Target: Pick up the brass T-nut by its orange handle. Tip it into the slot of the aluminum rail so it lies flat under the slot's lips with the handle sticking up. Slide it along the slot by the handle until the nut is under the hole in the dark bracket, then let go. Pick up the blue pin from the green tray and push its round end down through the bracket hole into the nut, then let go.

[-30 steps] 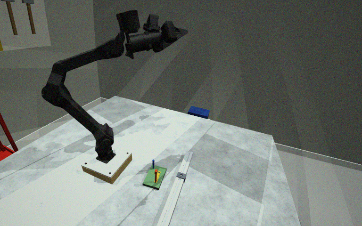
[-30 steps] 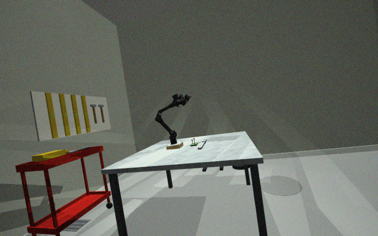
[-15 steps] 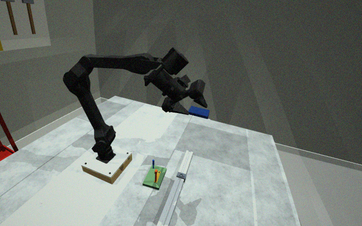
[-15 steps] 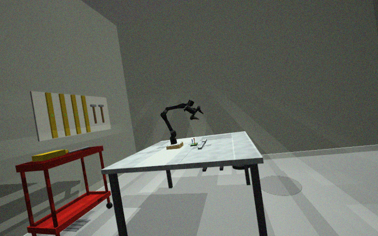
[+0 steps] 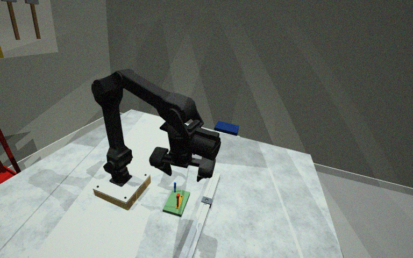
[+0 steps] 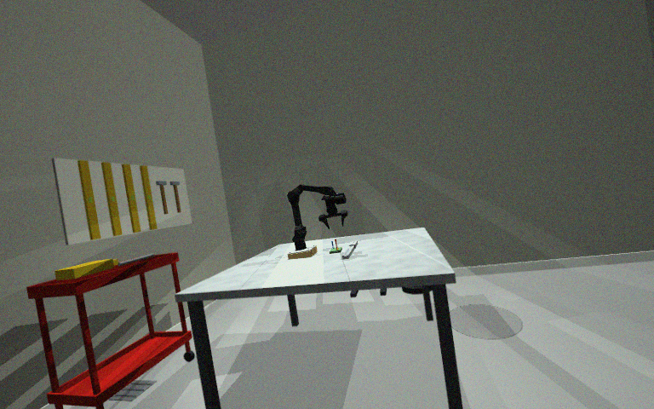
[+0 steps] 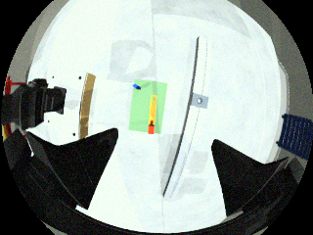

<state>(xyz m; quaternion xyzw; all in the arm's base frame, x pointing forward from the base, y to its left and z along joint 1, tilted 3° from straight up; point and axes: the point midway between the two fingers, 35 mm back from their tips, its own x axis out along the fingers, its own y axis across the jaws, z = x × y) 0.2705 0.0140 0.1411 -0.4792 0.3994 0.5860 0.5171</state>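
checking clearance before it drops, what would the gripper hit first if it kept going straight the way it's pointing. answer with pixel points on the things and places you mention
Probably the orange handle (image 5: 178,195) (image 6: 335,243) (image 7: 151,129) or the green tray (image 5: 170,206) (image 6: 333,250) (image 7: 140,109) under it; the gripper (image 5: 184,178) (image 6: 335,227) (image 7: 167,140) points down there. Depth is unclear, so it might just miss both and meet the table (image 5: 258,197) (image 6: 386,260) (image 7: 235,88).
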